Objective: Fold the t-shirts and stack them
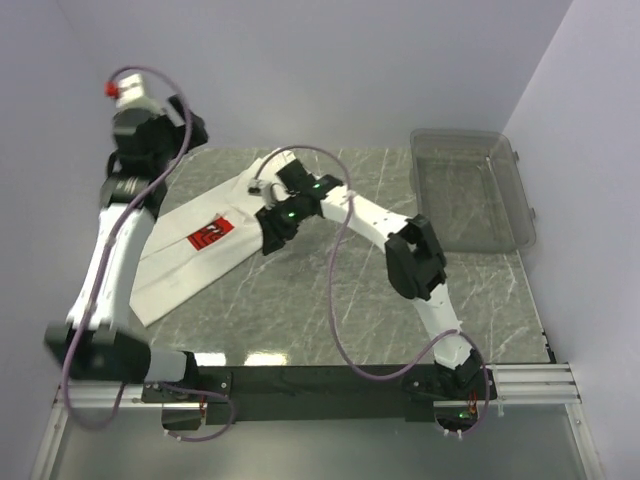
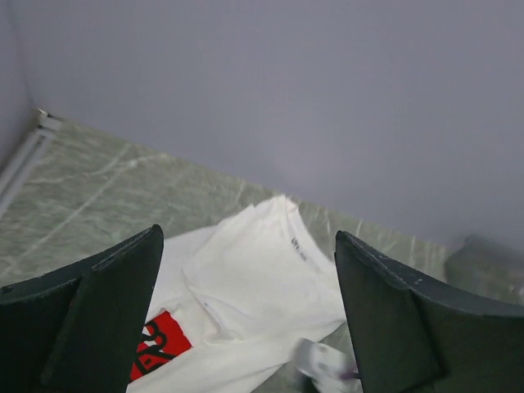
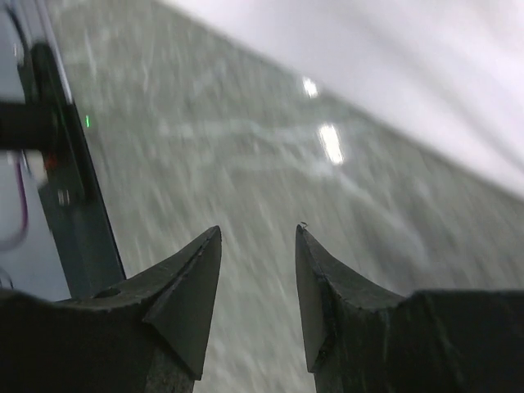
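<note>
The white t-shirt (image 1: 185, 270) is lying as a long folded strip across the far-left part of the desk (image 1: 330, 300), with its red print facing up. The left fingers (image 2: 106, 303) are hanging spread wide at the far left, gripping nothing. The right fingers (image 3: 184, 295) are standing partly apart over bare desk beside the shirt, also gripping nothing.

One t-shirt (image 1: 180, 270), one bin (image 1: 468, 196), two arms: left arm (image 1: 110, 262), right arm (image 1: 372, 215).
</note>
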Available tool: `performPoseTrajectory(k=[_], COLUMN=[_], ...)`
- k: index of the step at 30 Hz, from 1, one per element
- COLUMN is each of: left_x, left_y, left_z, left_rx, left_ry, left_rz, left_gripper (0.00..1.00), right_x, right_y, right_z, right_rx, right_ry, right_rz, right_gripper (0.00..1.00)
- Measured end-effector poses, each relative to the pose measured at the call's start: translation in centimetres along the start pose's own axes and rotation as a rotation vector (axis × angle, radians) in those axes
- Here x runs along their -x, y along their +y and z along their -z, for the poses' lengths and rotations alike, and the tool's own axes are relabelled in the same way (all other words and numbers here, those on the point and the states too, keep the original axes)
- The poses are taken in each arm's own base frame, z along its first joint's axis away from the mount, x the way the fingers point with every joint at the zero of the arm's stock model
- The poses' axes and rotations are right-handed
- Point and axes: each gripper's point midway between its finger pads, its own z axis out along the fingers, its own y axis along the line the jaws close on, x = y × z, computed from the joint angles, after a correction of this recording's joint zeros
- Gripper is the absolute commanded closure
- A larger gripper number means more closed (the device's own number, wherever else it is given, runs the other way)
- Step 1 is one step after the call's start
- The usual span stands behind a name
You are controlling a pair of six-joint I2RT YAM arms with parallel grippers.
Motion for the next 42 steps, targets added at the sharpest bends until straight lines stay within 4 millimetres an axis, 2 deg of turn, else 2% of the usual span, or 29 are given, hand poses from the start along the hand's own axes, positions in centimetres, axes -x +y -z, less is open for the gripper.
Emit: performPoseTrajectory(k=[1, 3, 5, 7, 10, 15, 18, 22, 29, 35, 38, 42], left_x=[1.9, 4.1, 4.4, 3.9, 2.4, -0.4, -0.9, -1.0, -2.0, -2.6, -3.2, -3.9], left_y=[0.2, 0.4, 0.9, 1.7, 3.0, 4.9, 5.3, 5.6, 6.1, 6.4, 6.6, 6.8], left_z=[2.7, 6.5, 9.3, 11.2, 13.1, 15.4, 16.9, 17.8, 17.6, 17.4, 17.3, 16.9], left_rx=[0.01, 0.015, 0.027, 0.05, 0.101, 0.175, 0.191, 0.201, 0.223, 0.224, 0.228, 0.23], left_ry=[-0.069, -0.164, -0.205, -0.212, -0.179, -0.097, -0.089, -0.086, -0.043, -0.038, -0.031, -0.025], left_rz=[0.023, 0.065, 0.101, 0.123, 0.141, 0.136, 0.138, 0.135, 0.105, 0.103, 0.102, 0.101], left_gripper=[0.08, 0.03, 0.03, 0.03, 0.03, 0.02, 0.02, 0.02, 0.02, 0.02, 0.02, 0.02], right_x=[0.6, 1.9, 3.4, 4.6, 5.6, 5.4, 5.3, 5.3, 3.9, 2.7, 1.2, -1.5], right_y=[0.4, 1.6, 2.6, 3.8, 4.8, 3.9, 3.0, 1.7, 0.7, 0.0, -0.5, -1.7], right_z=[-1.5, -4.3, -6.8, -9.1, -11.9, -14.5, -15.7, -16.9, -17.5, -16.7, -15.1, -11.9], right_rx=[-0.011, -0.028, -0.041, -0.048, -0.072, -0.17, -0.237, -0.304, -0.359, -0.362, -0.379, -0.412], right_ry=[-0.006, -0.024, -0.06, -0.091, -0.139, -0.181, -0.205, -0.24, -0.214, -0.189, -0.156, -0.103], right_rz=[-0.017, -0.047, -0.066, -0.089, -0.133, -0.203, -0.224, -0.22, -0.207, -0.202, -0.204, -0.218], right_gripper=[0.53, 0.55, 0.57, 0.6, 0.63, 0.66, 0.67, 0.74, 0.88, 0.89, 0.91, 0.92])
